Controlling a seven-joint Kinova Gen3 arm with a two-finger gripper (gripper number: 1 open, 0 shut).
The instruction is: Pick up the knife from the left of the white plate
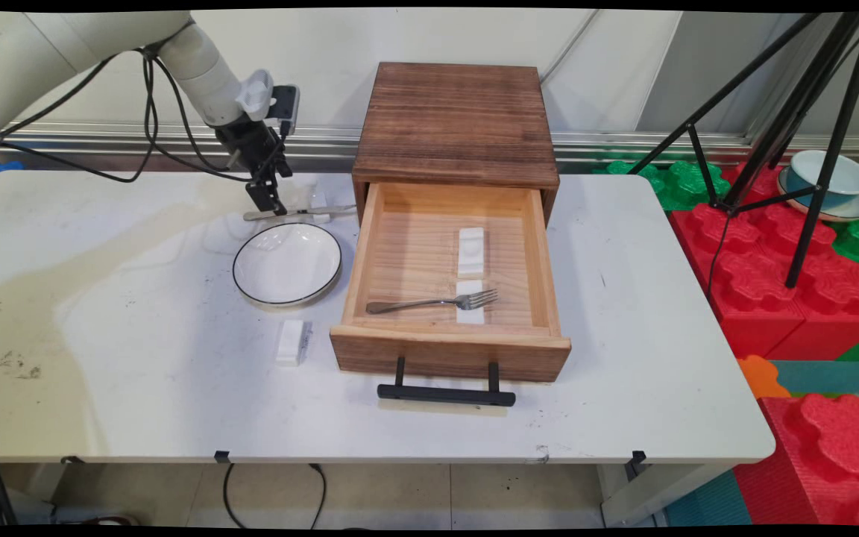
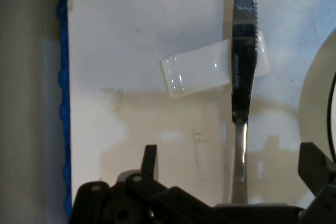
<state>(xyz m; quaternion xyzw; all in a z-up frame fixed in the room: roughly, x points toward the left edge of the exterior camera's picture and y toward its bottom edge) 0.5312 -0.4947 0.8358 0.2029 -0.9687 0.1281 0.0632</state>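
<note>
Here the gripper [image 1: 266, 195], jaws spread and empty, hovers over the table knife [image 2: 243, 72] lying across a white rest [image 2: 195, 71] behind the plate [image 1: 287, 264], while a fork [image 1: 433, 302] lies in the open drawer [image 1: 450, 350].

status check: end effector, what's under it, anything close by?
End effector open, low over knife handle. Knife lies across white rest, behind plate. Open drawer to its right holds fork.

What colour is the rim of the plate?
Black, around a white plate; clearest in the main view.
</note>
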